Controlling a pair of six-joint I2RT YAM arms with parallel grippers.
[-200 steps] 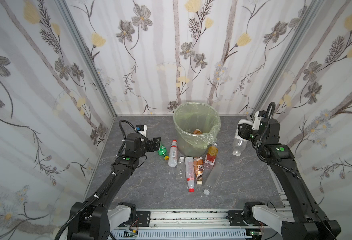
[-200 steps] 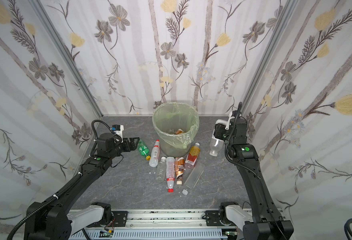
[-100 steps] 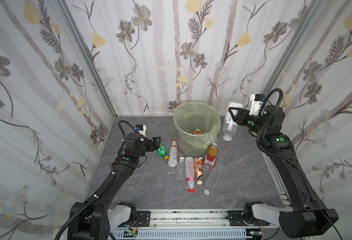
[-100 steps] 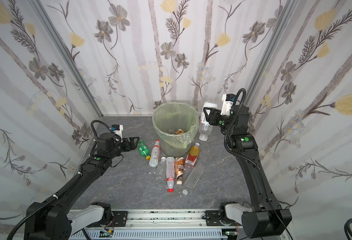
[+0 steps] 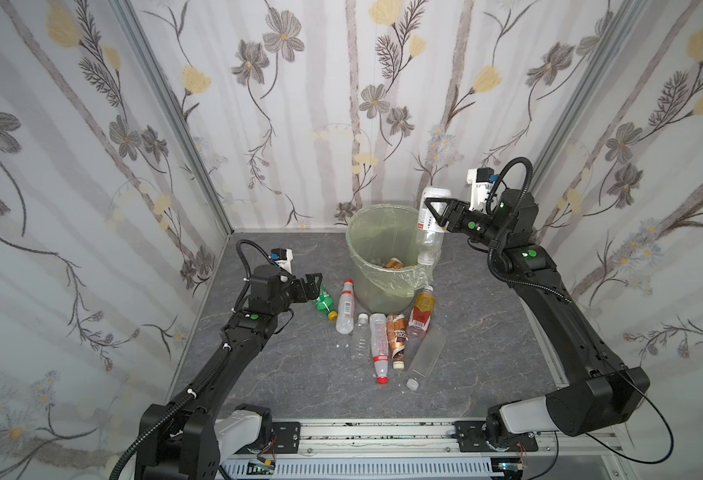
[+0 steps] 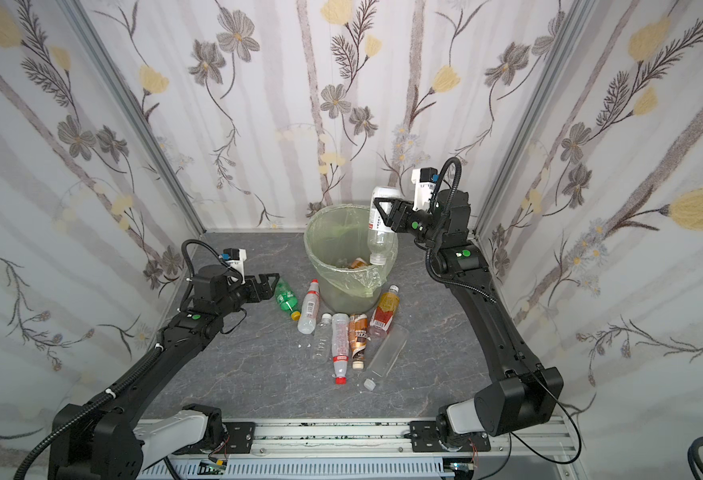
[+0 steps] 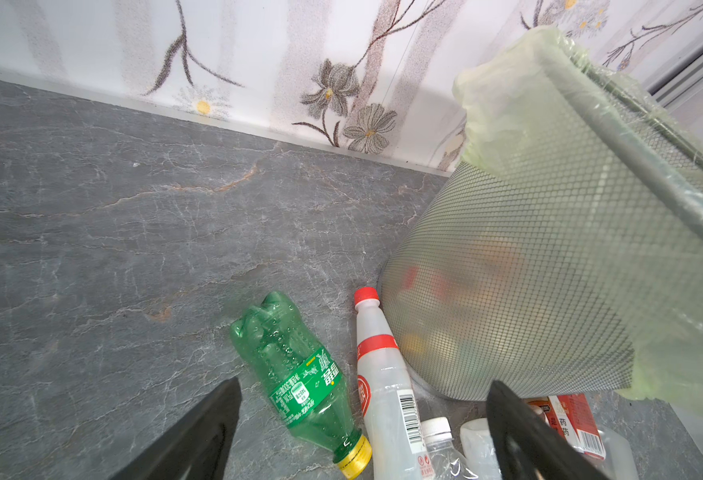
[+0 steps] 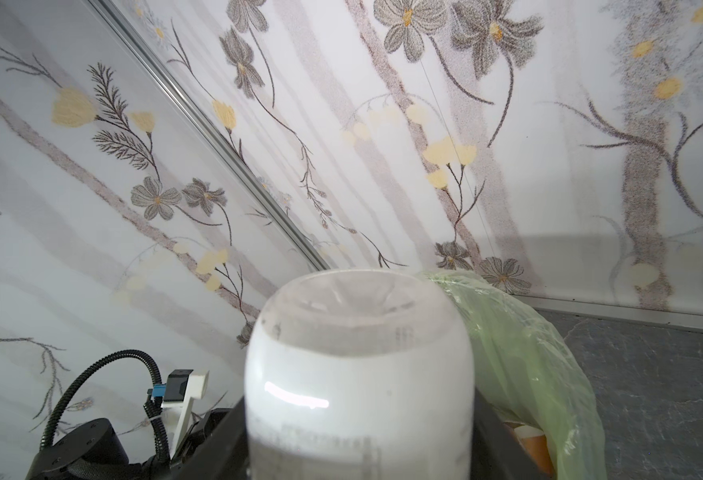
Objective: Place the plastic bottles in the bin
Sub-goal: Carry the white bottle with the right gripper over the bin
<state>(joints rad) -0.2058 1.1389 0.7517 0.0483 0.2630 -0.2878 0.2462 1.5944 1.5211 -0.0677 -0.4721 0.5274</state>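
Observation:
My right gripper is shut on a white-labelled clear bottle, held neck down above the right rim of the bin. In the right wrist view that bottle fills the space between the jaws. Low on the floor to the left of the bin, my left gripper is open with nothing in it, and a lying green bottle with a yellow cap is just ahead. Several more plastic bottles lie in front of the bin. An amber one lies inside it.
A white bottle with a red cap lies against the bin's foot, beside the green one. Flowered wall panels close in the left, back and right sides. A metal rail runs along the front edge.
The right arm carried its bottle up and left from beside the bin to above the rim. The left arm stayed put and its jaws widened a little.

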